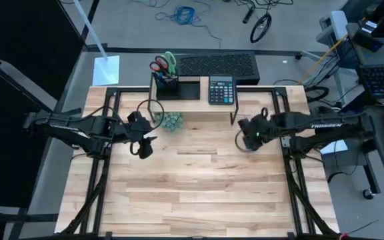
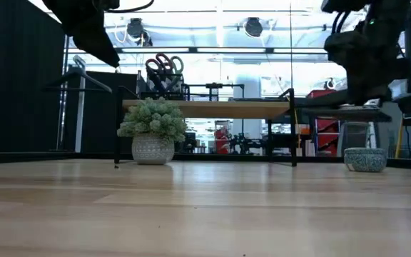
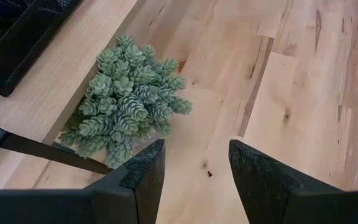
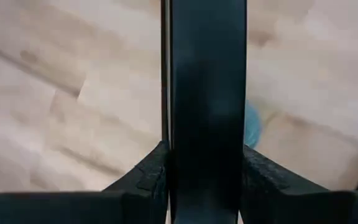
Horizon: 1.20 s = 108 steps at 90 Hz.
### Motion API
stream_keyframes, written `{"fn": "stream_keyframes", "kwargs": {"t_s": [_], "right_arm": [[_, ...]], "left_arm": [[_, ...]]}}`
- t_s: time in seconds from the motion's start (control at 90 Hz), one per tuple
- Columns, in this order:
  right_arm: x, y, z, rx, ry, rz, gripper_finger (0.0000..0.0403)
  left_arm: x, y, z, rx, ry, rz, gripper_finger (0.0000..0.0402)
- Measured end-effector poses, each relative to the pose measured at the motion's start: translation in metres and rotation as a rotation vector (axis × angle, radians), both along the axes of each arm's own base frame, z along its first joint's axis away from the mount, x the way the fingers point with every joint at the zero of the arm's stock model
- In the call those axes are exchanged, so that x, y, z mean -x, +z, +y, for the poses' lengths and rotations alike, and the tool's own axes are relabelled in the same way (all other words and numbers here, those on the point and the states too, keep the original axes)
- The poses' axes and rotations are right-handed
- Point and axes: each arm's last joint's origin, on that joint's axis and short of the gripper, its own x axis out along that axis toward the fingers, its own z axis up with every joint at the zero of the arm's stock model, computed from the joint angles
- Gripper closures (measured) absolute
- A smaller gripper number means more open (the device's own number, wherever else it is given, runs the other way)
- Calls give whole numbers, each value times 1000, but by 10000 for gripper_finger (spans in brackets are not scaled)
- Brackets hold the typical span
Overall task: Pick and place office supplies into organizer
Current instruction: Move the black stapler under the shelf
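Observation:
The black organizer (image 1: 179, 89) stands on the wooden riser at the table's far side, with red- and green-handled scissors (image 1: 164, 65) upright in its cup section. My left gripper (image 3: 196, 168) hangs open above the table, just near of the fuzzy green plant (image 3: 129, 102), with nothing between its fingers. My right gripper (image 1: 247, 138) hovers over a small bluish bowl (image 2: 366, 158) at the riser's right leg. It is shut on a flat black object (image 4: 207, 74) that I cannot name. My right gripper has the flat black object between its two fingers, and the object's two edges (image 4: 178, 155) meet the fingers' inner faces. The object runs along the fingers and out past their tips, filling the whole gap. Wood shows behind it. Its far end is out of frame.
A black calculator (image 1: 221, 90) lies on the riser's right half, and a keyboard (image 1: 217, 65) lies behind the riser. The riser's black legs (image 1: 234, 113) stand close to both grippers. Bare wooden tabletop (image 1: 199, 193) stretches toward the near edge.

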Motion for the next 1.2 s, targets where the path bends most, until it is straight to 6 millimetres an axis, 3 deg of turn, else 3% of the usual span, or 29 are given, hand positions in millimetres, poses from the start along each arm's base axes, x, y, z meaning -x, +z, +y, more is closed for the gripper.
{"fn": "stream_keyframes", "kwargs": {"t_s": [0.2,0.422,0.644,0.833,1.011,1.2], "right_arm": [[-26,-12,32,-42,32,-70,289],[-75,-54,44,-47,41,-90,289],[-92,-81,35,-53,-42,-44,284],[-99,-79,20,-2,-146,-110,284],[-113,-72,9,65,-167,-264,259],[-109,-75,2,81,-174,-205,254]], "left_arm": [[0,0,0,-1,0,0,235],[-1,1,0,1,0,-9,235],[-1,1,0,1,0,-11,235],[-4,4,0,2,-4,-61,235],[-6,5,-1,-10,-18,-73,235],[-5,5,-1,-11,-18,-70,235]]}}
